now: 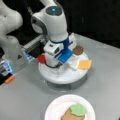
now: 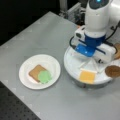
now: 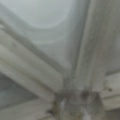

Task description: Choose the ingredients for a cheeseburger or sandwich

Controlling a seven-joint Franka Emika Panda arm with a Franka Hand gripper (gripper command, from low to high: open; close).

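Observation:
A white paper plate [image 1: 51, 110] [image 2: 25, 72] holds the sandwich's start: a tan-brown bread square [image 1: 66, 116] [image 2: 35, 71] with green lettuce [image 1: 78, 109] [image 2: 45, 76] lying on it. Further ingredients rest on a round white divided tray [image 1: 62, 78] [image 2: 72, 65]: a red tomato disc [image 1: 41, 58], a yellow cheese square [image 1: 84, 64] [image 2: 87, 76], a dark-brown patty [image 1: 78, 50] [image 2: 113, 71] and a second bread piece [image 2: 117, 51] at the right edge. My gripper [image 1: 53, 63] [image 2: 98, 58] is lowered over the middle of the tray. The wrist view shows only the tray's white ribs [image 3: 32, 75] up close.
A grey box with blue lights [image 1: 15, 57] and a small orange piece [image 1: 10, 79] stand at a front view's left. A second white robot body [image 1: 7, 20] rises behind them. A black perforated board [image 2: 12, 105] borders the grey table.

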